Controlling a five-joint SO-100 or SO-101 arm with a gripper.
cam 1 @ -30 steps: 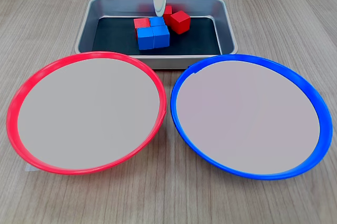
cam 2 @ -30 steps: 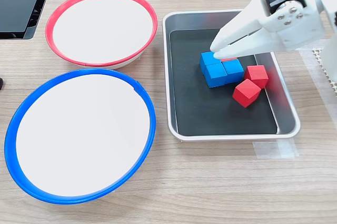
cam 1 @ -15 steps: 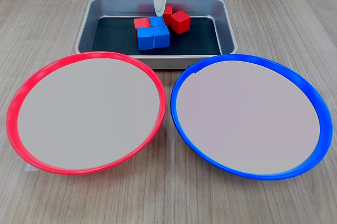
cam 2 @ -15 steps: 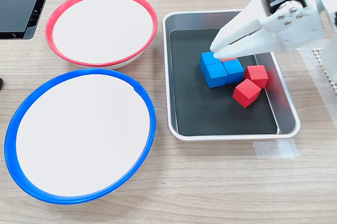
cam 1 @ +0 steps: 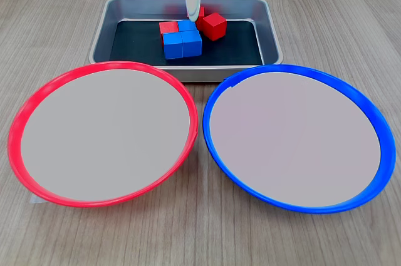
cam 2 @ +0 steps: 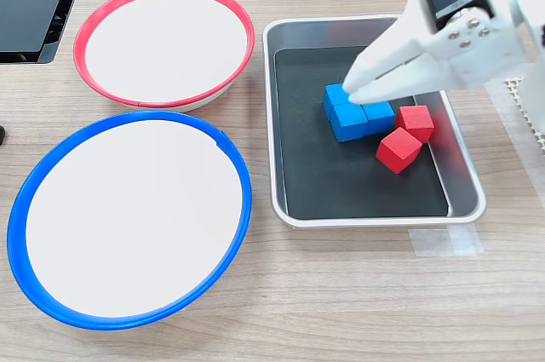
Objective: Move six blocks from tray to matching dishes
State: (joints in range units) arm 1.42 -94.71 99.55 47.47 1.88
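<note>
I have the white arm slanting down over the tray (cam 2: 460,176), pincer (cam 2: 351,88) nearly closed, tips at the blue blocks (cam 2: 356,111); whether it grips one I cannot tell. Red blocks (cam 2: 407,135) lie beside them. Both dishes (cam 1: 103,131) are empty.

Red block (cam 1: 168,27) half hidden behind blue.
</note>
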